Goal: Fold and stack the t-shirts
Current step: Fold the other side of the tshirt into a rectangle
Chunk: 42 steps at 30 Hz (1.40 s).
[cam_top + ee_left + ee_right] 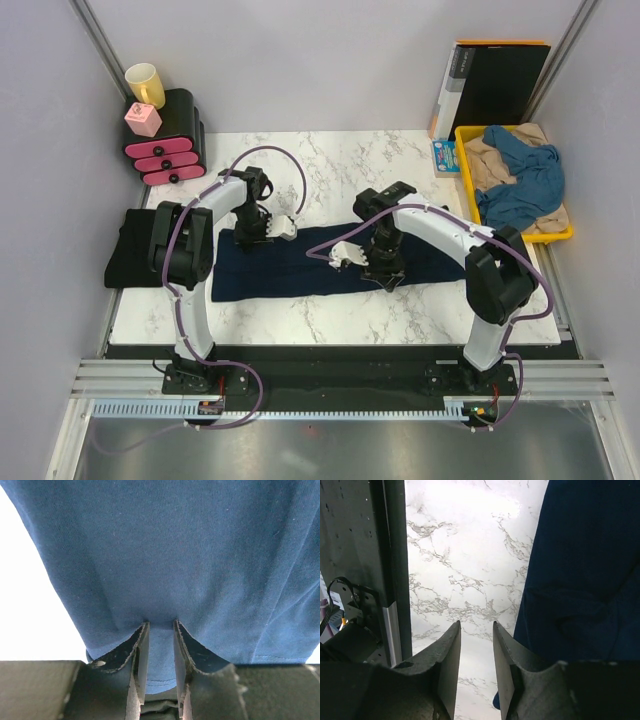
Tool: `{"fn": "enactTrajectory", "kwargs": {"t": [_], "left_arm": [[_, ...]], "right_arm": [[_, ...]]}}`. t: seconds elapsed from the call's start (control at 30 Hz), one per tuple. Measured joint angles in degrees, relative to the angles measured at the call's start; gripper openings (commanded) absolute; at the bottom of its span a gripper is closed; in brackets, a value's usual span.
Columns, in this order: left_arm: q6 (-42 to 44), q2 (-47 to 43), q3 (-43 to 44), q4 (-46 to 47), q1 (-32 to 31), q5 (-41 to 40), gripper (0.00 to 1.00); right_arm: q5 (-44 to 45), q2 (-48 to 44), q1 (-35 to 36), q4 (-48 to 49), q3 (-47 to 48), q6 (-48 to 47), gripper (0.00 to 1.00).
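My left gripper (160, 626) is open just over the soft knit of the navy shirt (180, 550); my right gripper (476, 626), jaws apart, hovers over the veined marble table (465, 565).

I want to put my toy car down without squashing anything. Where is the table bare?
Two bare marble patches: a wide one at the back, between the pink drawers and the yellow tray, behind the navy t-shirt; and a narrow strip between that shirt and the near edge of the table. The middle is crowded, and the black t-shirt fills the left edge.
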Motion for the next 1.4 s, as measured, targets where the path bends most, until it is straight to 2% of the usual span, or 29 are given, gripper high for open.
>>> {"fn": "enactTrajectory", "kwargs": {"t": [0.27,0.53,0.7,0.93,1.0,1.17,1.27,1.4], "left_arm": [[0.09,-0.02,-0.02,0.07,0.00,0.00,0.33],[0.09,-0.11,-0.02,0.24,0.00,-0.07,0.33],[0.09,-0.13,-0.02,0.28,0.33,-0.09,0.33],[0.09,-0.31,-0.02,0.33,1.36,-0.57,0.33],[0.07,-0.37,-0.02,0.37,1.53,-0.76,0.33],[0.07,-0.42,-0.02,0.42,1.64,-1.46,0.33],[0.07,-0.44,-0.02,0.42,1.57,-1.60,0.33],[0.04,-0.48,-0.02,0.39,1.44,-1.68,0.33]], "right_arm": [[3.89,-0.22,-1.60,1.99,0.94,3.08,0.35],[11.43,9.20,-11.17,14.45,11.08,8.48,0.35],[13.25,12.66,-15.67,15.78,12.26,5.92,0.37],[13.57,1.68,-15.02,15.65,0.52,0.76,0.40],[13.33,-5.27,-14.47,18.25,-5.77,0.26,0.45],[14.27,-20.35,-12.98,26.67,-20.81,-0.50,0.48],[15.04,-23.15,-11.52,31.23,-26.95,-0.35,0.48],[16.46,-22.40,-10.95,37.90,-31.91,0.55,0.49]]}}
